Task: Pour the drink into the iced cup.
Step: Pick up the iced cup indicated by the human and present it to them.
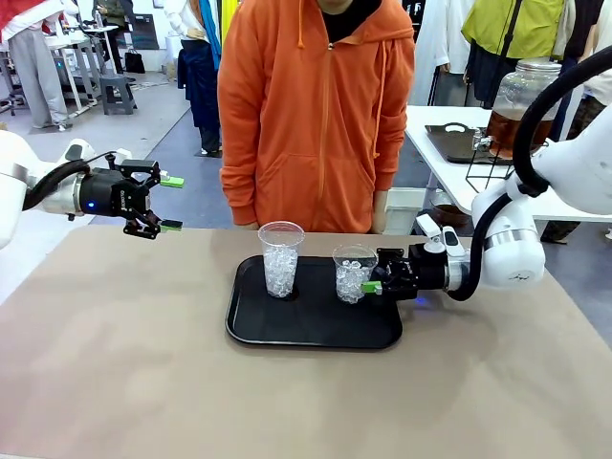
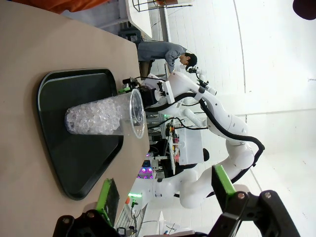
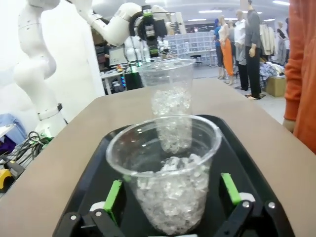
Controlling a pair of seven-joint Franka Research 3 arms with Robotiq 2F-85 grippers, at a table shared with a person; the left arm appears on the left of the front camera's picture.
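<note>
Two clear plastic cups of ice stand on a black tray (image 1: pixel 316 330): a taller cup (image 1: pixel 281 258) on the left and a shorter iced cup (image 1: pixel 353 273) on the right. My right gripper (image 1: pixel 369 284) is low over the tray, open, its green pads (image 3: pixel 114 195) on either side of the shorter cup (image 3: pixel 168 173) with a small gap showing. The taller cup (image 3: pixel 168 94) stands to its left. My left gripper (image 1: pixel 170 204) hovers open and empty at the far left, above the table. It looks toward the taller cup (image 2: pixel 101 117) from a distance. The drink is not on the tray.
A person in an orange hoodie (image 1: pixel 316 115) stands at the table's far edge, right behind the tray. A big glass jar (image 1: pixel 521 100) with dark brown liquid sits on a white side table at the back right. Bare brown tabletop (image 1: pixel 143 382) surrounds the tray.
</note>
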